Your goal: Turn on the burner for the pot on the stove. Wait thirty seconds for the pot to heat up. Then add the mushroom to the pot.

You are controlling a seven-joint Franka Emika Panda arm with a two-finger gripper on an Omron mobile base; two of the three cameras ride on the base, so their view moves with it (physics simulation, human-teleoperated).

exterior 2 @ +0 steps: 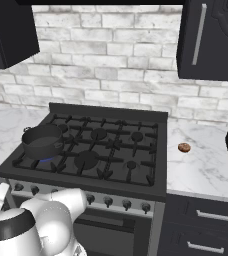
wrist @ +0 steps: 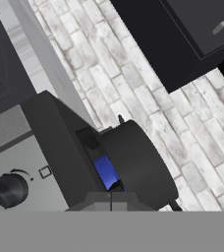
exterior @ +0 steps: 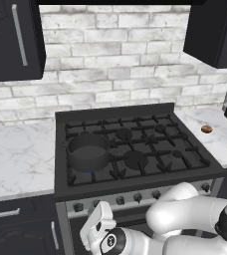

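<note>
Black wall cabinets (exterior: 13, 40) flank a whitish brick backsplash (exterior: 115, 60) above marble counters (exterior: 16, 159).

Dark grey pot (exterior: 88, 152), blue flame (wrist: 105, 171)

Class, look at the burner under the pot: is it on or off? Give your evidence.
On. A small blue flame shows at the burner beneath the pot, also seen close up in the hand view.

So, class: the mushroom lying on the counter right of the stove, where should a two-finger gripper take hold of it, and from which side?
Grip the mushroom across its rounded body, coming straight down from above. It is a small low lump lying alone on the flat marble counter, with nothing close beside it, so the fingers can likely straddle it from any direction.
</note>
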